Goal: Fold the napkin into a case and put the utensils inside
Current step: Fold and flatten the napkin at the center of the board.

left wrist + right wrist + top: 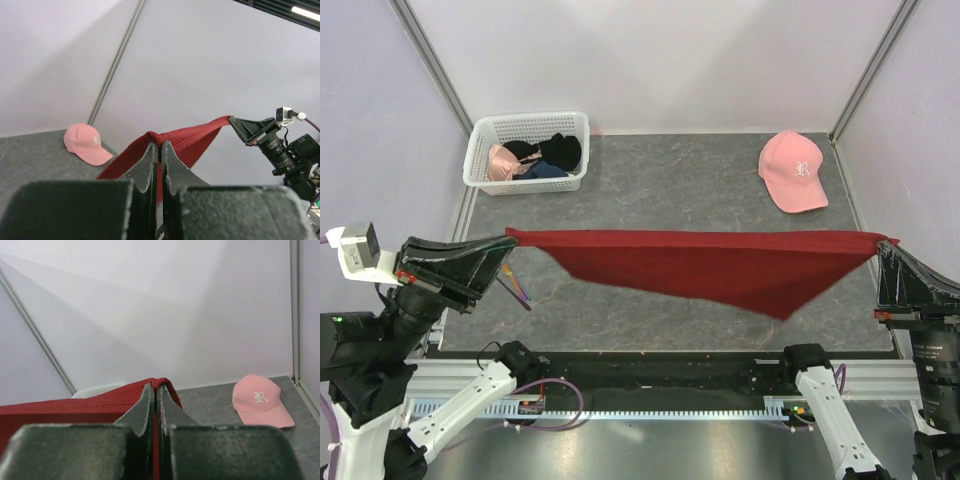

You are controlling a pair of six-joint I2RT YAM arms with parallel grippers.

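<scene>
Top external: napkin (695,265) stretched left–right between 2 claws — lower corner sagging.

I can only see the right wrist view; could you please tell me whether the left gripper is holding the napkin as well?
Observer: Yes, the left gripper is shut on the opposite corner of the napkin.
Operator: Thank you. Does the napkin lie on the table?
Observer: No, it hangs stretched between the left gripper and the right gripper, with a loose corner drooping toward the near edge.
Operator: What stands at the far left?
Observer: A white basket holding black and pink garments.
</scene>
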